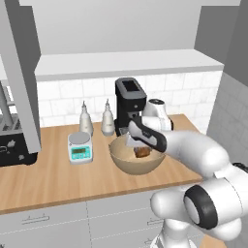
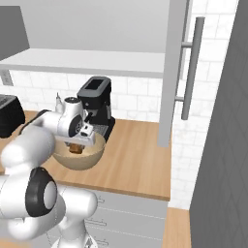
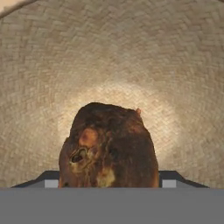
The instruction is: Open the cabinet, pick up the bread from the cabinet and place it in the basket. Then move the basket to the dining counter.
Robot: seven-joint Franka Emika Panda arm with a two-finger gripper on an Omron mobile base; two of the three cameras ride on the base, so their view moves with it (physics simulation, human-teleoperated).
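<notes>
The bread [image 3: 109, 144], a dark brown lump, sits between my gripper's [image 3: 109, 181] fingertips and spans the gap from one to the other. Behind it curves the woven inside of the tan basket [image 3: 112, 52]. From the base, the gripper [image 1: 141, 148] reaches down into the basket [image 1: 138, 165] on the wood worktop, with the bread [image 1: 142, 152] low inside it. The right base view has the basket [image 2: 82, 157], the bread [image 2: 75, 148] and the gripper [image 2: 77, 144] too. The cabinet stands open: one door [image 1: 22, 72] swings out at left, the other door [image 2: 174, 72] at right.
A black coffee machine [image 1: 130, 101] stands right behind the basket. Two bottles [image 1: 85, 118] and a small scale [image 1: 80, 147] are to its left, a dark appliance [image 1: 14, 140] further left. Grey drawers [image 1: 48, 223] run under the worktop. A grey wall [image 2: 218, 145] closes the right.
</notes>
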